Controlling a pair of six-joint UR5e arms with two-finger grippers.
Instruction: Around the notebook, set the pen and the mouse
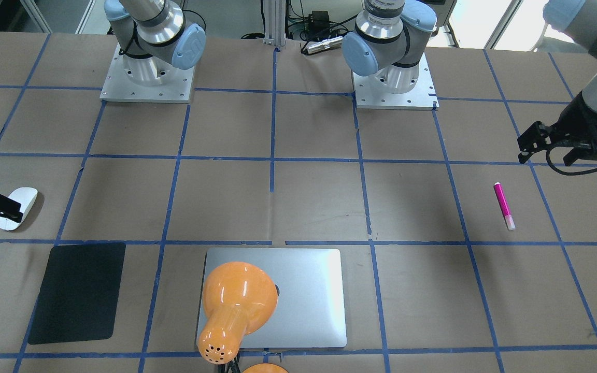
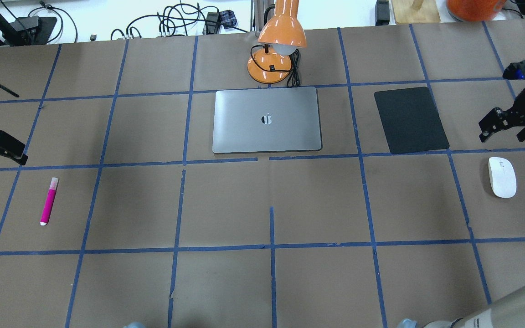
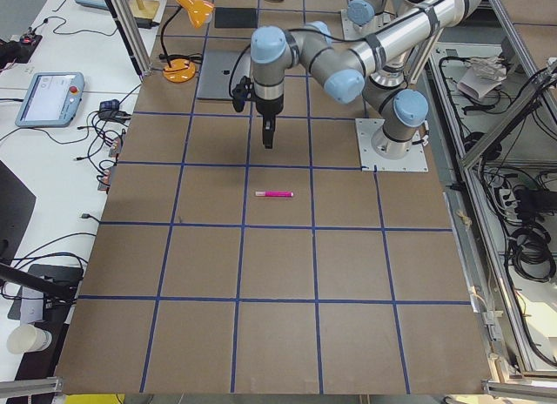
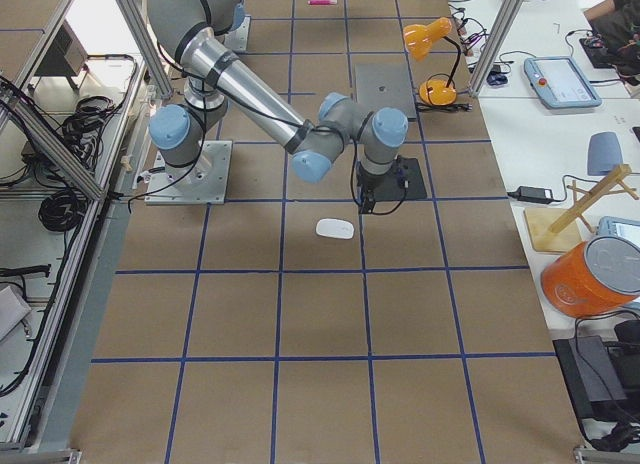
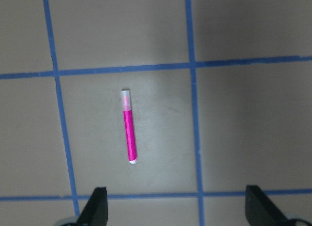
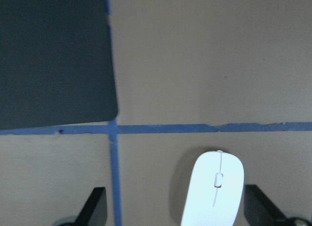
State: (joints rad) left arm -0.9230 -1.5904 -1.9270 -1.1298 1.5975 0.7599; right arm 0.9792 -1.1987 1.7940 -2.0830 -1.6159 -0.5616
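Now | left hand (image 5: pixel 178 206): spread wide, empty, above pen (image 2: pixel 48 201) lying flat on surface (image 2: pixel 317 205) | right hand (image 6: pixel 178 206): spread wide, empty, above mouse (image 2: pixel 502 176) near black mat (image 2: pixel 410 119) | notebook (image 2: pixel 267 119): closed, well apart from both, orange lamp (image 2: pixel 269 70) just beside

A: Overhead view, what's lying on my table?

B: Brown paper table (image 2: pixel 317 200), gridded with blue tape lines (image 2: pixel 271 228). Orange desk lamp (image 2: pixel 277 45) at top centre, base on the paper, black cord curled beside it.

A: And to the right of that?

B: Black mat (image 2: pixel 411 120), upper right, lying flat and slightly skewed against the tape. Loose cables (image 2: pixel 171 23) run along the top edge. In my right-side view there's an orange tub (image 4: pixel 585 284) at the right edge, with a wooden stand (image 4: pixel 552 229) just above it.
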